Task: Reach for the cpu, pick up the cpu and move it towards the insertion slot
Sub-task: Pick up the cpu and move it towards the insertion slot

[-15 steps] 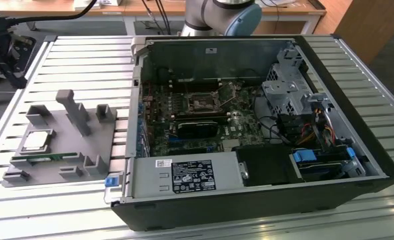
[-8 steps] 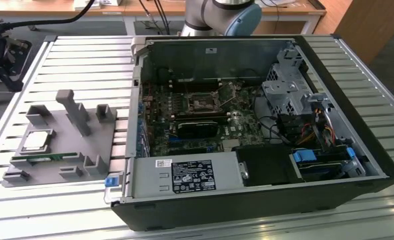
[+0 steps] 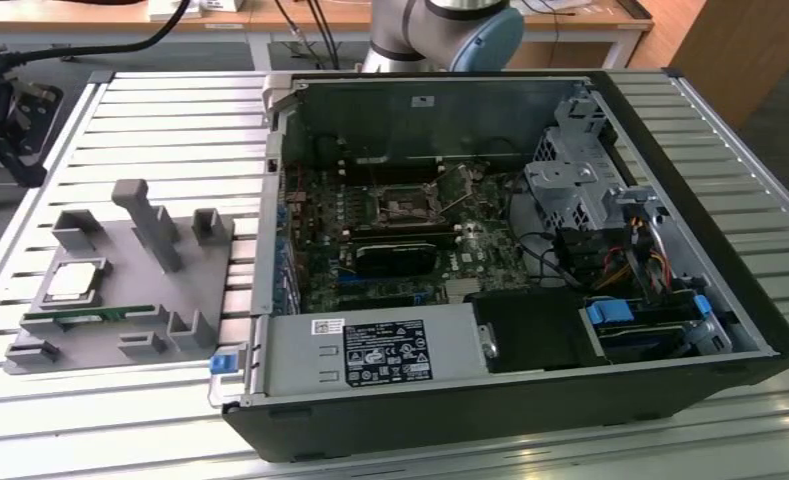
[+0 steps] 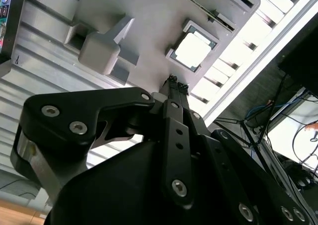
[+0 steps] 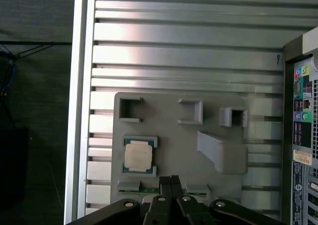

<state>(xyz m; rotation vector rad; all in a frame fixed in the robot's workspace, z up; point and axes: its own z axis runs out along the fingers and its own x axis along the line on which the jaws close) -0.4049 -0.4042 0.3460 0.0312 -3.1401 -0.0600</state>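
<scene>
First wrist view, looking down past the gripper (image 5: 171, 178): its two dark fingers (image 5: 167, 184) are pressed together with no gap, holding nothing. The tips hover over a grey holder plate (image 5: 169, 115), near the cpu (image 5: 138, 155) but apart from it. The cpu, a pale silver square, lies flat in a shallow pocket of the plate, close to the plate's outer edge. In the second wrist view the closed gripper (image 4: 175, 82) points toward the same bright chip (image 4: 193, 50), with bare plate between them. Raised grey blocks stand around the plate, and the tallest, a slanted post (image 5: 218, 153), rises on the far side of the tips from the chip. The plate rests on a ribbed metal table (image 5: 189, 61). In the exterior view the cpu (image 3: 74, 281) sits at that view's left, well apart from the insertion slot (image 3: 405, 207), a silver-framed square on the board inside the open computer case (image 3: 714, 250).
</scene>
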